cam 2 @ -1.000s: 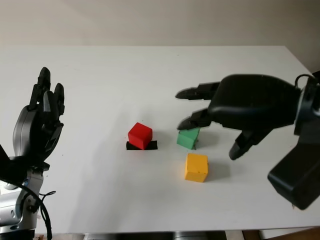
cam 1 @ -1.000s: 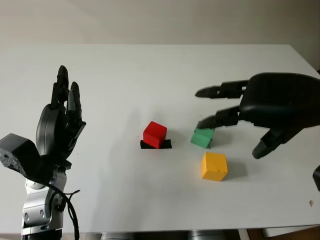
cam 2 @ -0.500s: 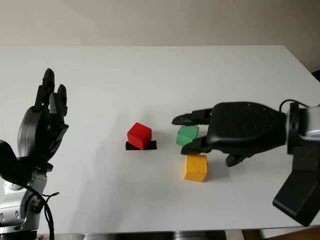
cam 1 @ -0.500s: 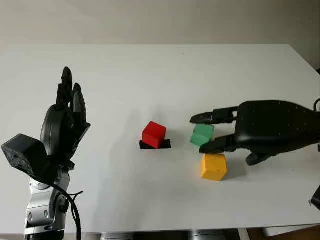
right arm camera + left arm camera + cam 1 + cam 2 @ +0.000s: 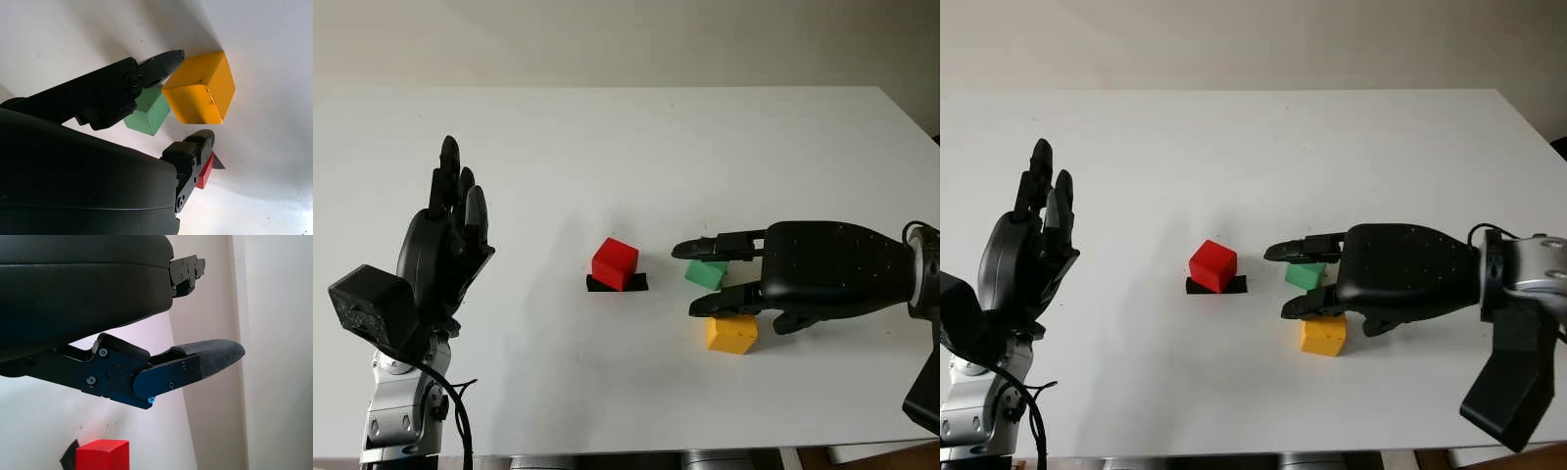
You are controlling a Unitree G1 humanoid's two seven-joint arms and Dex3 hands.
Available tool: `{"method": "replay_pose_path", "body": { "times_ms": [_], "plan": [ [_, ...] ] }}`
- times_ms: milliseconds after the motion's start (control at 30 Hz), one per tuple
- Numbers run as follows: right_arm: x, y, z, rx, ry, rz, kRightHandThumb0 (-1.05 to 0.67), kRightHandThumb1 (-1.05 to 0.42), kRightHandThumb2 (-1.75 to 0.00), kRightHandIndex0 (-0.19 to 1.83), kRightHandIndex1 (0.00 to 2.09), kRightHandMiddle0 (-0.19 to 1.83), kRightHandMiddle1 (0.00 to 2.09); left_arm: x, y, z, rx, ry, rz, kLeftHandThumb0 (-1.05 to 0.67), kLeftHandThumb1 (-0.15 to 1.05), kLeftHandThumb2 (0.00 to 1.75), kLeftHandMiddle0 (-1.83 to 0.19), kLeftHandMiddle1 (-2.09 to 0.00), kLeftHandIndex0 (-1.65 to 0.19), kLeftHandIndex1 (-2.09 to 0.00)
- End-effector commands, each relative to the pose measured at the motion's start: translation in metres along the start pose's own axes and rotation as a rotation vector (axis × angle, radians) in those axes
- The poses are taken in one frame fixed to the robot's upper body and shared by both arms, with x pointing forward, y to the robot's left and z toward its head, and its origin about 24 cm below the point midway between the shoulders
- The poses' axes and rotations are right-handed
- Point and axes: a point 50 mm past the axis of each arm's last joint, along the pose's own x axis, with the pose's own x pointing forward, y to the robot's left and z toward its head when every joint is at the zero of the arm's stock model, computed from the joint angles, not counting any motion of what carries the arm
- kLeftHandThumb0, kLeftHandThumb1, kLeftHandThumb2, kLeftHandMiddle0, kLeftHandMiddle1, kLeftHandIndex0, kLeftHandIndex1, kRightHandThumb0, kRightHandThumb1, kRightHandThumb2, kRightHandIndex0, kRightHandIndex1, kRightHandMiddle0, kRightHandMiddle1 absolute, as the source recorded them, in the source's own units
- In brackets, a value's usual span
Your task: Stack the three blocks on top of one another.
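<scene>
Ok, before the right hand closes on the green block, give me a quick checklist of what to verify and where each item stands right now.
1. Right hand at green block, fingers either side: not ok, it is lined up with the yellow block.
2. Fingers closed on green block: not ok, hand open.
3. Yellow block clear of the fingers: cannot tell, the lower finger hangs just over its top edge.
4. Red block sits free on the black mark, top uncovered: ok.
5. Left hand out of the way: ok, open, raised at the table's left.
6. Blocks stacked: not ok, all three are on the table.

No text, label, brand, number or sign can be read on the blocks, the hands or the bench.
</scene>
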Motion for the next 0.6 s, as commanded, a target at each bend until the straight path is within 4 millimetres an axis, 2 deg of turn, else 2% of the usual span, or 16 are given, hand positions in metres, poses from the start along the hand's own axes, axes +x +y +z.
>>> {"method": "replay_pose_path", "body": {
  "times_ms": [0, 367, 567],
  "plan": [
    [0.0026, -0.0002, -0.0001, -0.007, -0.010, -0.013, -0.38, -0.84, -0.05, 0.11, 0.05, 0.54, 0.05, -0.0011, 0.0005, 0.0037, 0.027, -0.015, -0.010, -0.74, 1.05, 0.69, 0.18, -0.05, 0.19, -0.05],
    [0.0055, 0.0072, -0.0041, -0.002, -0.020, -0.054, -0.46, -0.85, -0.06, 0.13, 0.06, 0.65, 0.11, -0.0045, -0.0005, 0.0026, 0.019, -0.013, -0.011, -0.72, 1.05, 0.68, 0.18, -0.05, 0.19, -0.05],
    [0.0099, 0.0085, -0.0041, 0.004, -0.028, -0.091, -0.46, -0.84, -0.05, 0.18, 0.08, 0.83, 0.21, -0.0061, 0.0005, 0.0027, 0.017, -0.002, -0.001, -0.67, 1.05, 0.68, 0.17, -0.06, 0.18, -0.05]
  ]
}}
